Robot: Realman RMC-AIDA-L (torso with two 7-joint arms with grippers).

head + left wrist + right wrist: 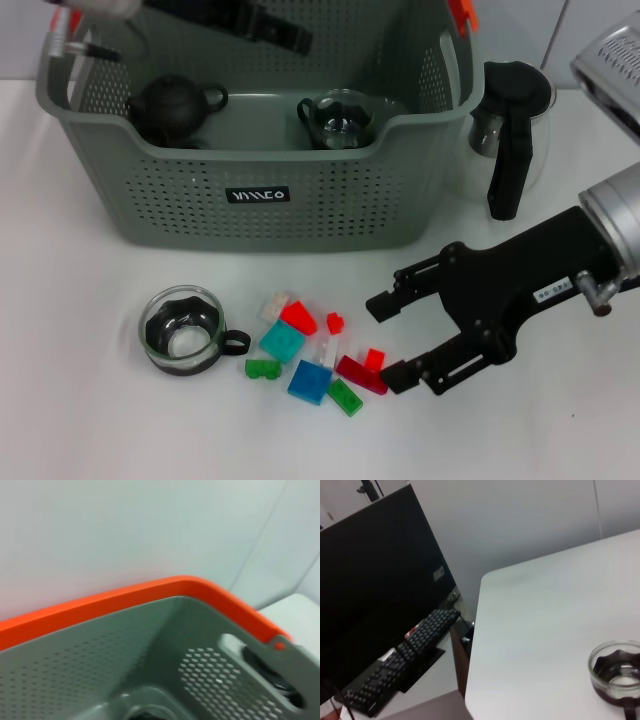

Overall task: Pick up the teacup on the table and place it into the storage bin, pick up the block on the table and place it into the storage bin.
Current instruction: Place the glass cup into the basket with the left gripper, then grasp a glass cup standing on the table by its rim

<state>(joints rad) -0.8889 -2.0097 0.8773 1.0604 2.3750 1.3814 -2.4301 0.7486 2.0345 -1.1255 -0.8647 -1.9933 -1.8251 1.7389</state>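
Observation:
A glass teacup (185, 330) with a dark base and black handle stands on the white table, left of a pile of small coloured blocks (310, 358); the right wrist view also shows this teacup (615, 674). My right gripper (388, 342) is open, well above the table just right of the pile, its lower fingertip beside a dark red block (360, 374) in the head view. Behind them stands the grey-green perforated storage bin (260, 215), whose orange rim and inner wall (150, 645) fill the left wrist view. My left gripper (270, 25) hangs above the bin's back.
Inside the bin sit a black teapot (175, 105) and a second glass cup (340, 118). A glass pot with a black handle (510, 125) stands right of the bin. Off the table's edge are a keyboard (405, 655) and dark monitor (375, 580).

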